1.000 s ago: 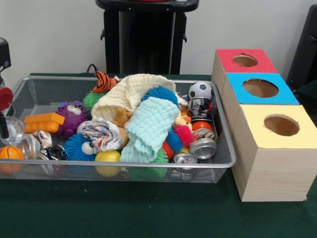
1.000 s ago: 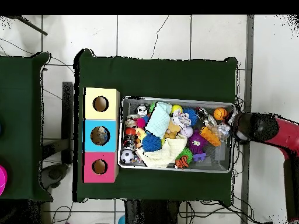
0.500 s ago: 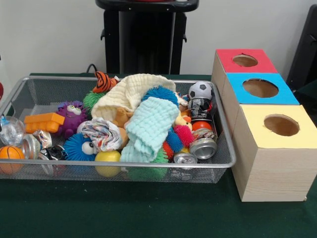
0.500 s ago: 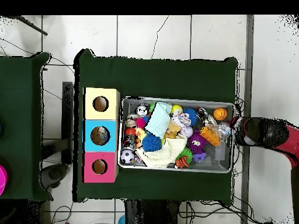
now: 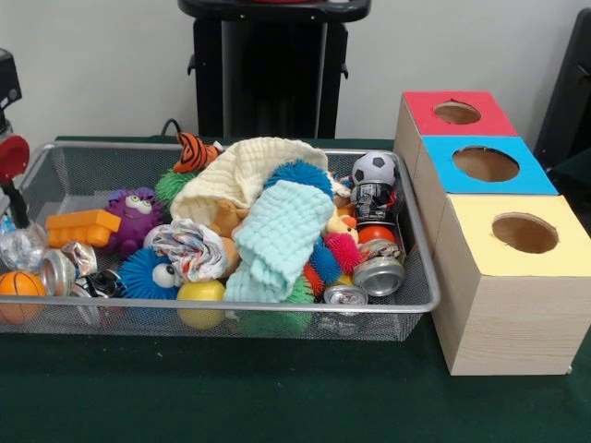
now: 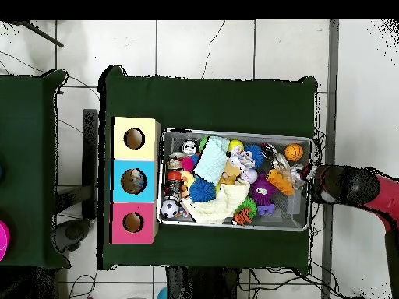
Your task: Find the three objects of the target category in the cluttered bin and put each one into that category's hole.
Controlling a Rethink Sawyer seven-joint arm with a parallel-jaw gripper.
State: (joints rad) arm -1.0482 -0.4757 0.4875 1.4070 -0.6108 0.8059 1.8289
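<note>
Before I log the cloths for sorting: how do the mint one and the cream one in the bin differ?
The mint cloth is pale green; the cream cloth is pale yellow. The mint cloth drapes down toward the bin's front, while the cream cloth sits behind it, heaped higher. Both are knitted-looking and rest on the toys.

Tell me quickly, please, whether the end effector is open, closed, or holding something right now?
End effector: cannot be told; it sits at the end of the wire bin away from the boxes, mostly out of frame.
</note>
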